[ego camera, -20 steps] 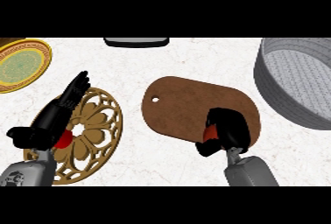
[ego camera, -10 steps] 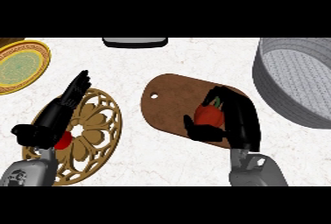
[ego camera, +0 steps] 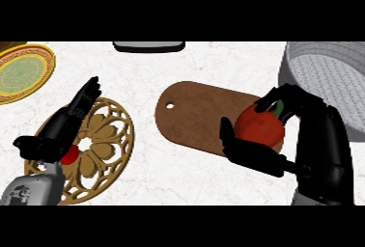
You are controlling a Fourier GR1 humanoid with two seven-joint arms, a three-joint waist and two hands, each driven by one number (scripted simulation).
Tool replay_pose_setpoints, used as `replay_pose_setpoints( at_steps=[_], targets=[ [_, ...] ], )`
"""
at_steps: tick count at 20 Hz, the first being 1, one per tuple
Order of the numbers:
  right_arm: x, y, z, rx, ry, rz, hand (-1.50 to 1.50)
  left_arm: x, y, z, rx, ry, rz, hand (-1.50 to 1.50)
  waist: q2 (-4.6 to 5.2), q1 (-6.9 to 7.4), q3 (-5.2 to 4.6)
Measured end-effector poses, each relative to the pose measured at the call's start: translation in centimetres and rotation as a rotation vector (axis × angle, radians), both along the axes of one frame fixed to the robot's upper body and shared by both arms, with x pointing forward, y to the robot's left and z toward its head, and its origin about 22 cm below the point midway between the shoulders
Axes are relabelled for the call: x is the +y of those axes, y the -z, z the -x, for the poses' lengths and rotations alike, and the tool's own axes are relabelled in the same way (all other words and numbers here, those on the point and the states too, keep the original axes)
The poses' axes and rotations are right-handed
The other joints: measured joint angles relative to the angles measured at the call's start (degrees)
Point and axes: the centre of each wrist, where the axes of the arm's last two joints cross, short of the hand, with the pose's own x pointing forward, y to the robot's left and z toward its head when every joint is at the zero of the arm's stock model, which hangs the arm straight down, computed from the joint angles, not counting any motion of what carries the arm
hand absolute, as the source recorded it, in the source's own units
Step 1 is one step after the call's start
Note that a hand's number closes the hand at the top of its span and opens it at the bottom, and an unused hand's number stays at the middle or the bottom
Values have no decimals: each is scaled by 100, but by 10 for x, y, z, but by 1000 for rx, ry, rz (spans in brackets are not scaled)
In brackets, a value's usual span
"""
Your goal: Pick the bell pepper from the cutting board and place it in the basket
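We see our right hand (ego camera: pixel 317 144) curled round the red bell pepper (ego camera: pixel 258 127), with fingers over its top and the thumb under it. The brown cutting board (ego camera: pixel 196 116) lies to the left of this hand and under the pepper. The grey basket (ego camera: pixel 329 72) sits just past the fingertips. Our left hand (ego camera: pixel 64 123) rests open with straight fingers over the gold trivet (ego camera: pixel 107 144).

Bright, even light covers the pale worktop (ego camera: pixel 178 72). The right hand (ego camera: pixel 321 144) and its black fingers (ego camera: pixel 285 94) read as dark, nearly flat shapes. The pepper (ego camera: pixel 258 126) inside them shows soft shading. The basket (ego camera: pixel 335 72) beyond them has a darker outer wall.
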Motion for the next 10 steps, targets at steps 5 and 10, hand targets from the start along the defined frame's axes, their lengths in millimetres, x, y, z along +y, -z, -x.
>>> replay_pose_setpoints(
  at_steps=[5,10],
  targets=[
    [-15,-27,-20,-19,101,52,150,-4,-2,1,-3,1,0,0,9,33,0],
    [-33,-44,-50,-23,181,58,150,0,-5,-5,-2,0,-7,0,19,43,1]
  ],
)
